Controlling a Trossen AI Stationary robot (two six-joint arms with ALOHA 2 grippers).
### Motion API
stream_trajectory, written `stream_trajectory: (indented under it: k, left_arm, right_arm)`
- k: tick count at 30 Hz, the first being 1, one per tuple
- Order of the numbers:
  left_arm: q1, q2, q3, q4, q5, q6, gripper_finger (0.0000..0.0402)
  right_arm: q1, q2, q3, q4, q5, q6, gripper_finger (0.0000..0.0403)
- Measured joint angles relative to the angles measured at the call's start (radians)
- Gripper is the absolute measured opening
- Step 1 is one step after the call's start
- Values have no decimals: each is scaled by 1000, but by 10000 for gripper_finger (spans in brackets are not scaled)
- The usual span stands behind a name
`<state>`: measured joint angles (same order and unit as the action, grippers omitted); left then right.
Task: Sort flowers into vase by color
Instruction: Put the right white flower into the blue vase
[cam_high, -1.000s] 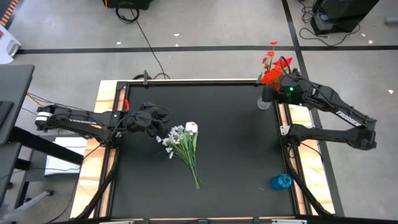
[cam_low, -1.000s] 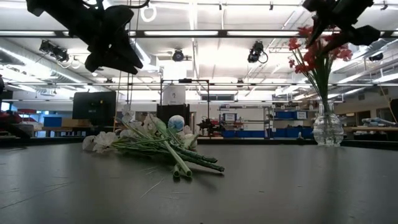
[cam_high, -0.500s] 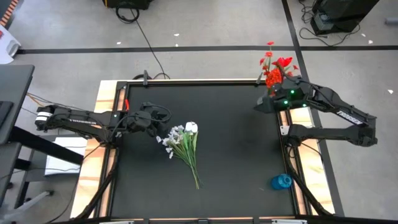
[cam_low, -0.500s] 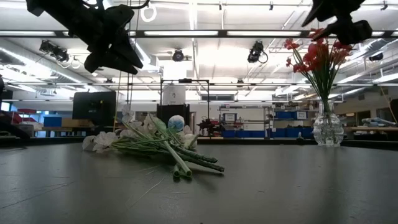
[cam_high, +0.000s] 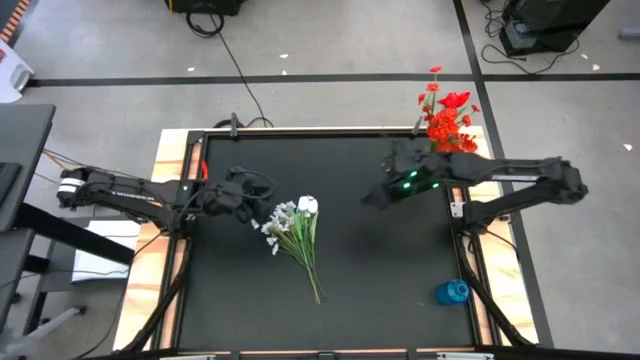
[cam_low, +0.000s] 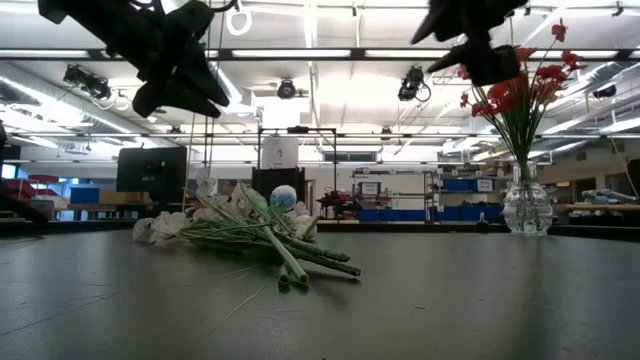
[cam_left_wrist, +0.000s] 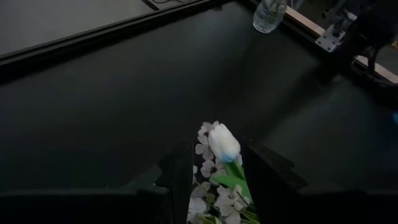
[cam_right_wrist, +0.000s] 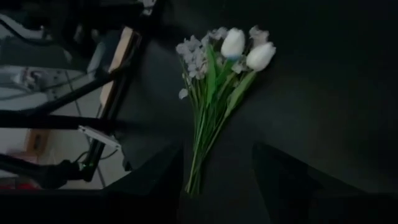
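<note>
My right jaws (cam_high: 372, 198) are hanging open, facing the white flowers (cam_high: 293, 228) on the worktop (cam_high: 380, 260); my left jaws (cam_high: 252, 200) are waiting open beside the blooms.

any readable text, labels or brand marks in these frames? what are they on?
None can be read.
Right arm: no lettering legible in the high view now.
Left arm: faint pale marks along the link, too small to read.
Room behind the table in the low view: shelves and screens, no sign legible.
</note>
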<state>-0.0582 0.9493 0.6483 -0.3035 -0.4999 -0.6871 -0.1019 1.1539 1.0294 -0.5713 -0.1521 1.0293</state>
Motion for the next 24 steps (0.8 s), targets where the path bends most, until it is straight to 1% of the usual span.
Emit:
stream_trajectory:
  k: [11,13,16,18,24]
  left_arm:
    - [-58,0,0,0,0,-32,144]
    - [-64,0,0,0,0,-45,144]
    - [-76,0,0,1,0,-46,144]
    - [-86,0,0,0,0,-46,144]
    - [-106,0,0,0,0,-44,144]
  right_arm:
    - [154,296,0,291,6,47,198]
    - [173,356,0,351,38,40,196]
    - [196,442,0,446,151,47,188]
    - [199,494,0,525,207,70,181]
    - [177,658,0,674,293,144,155]
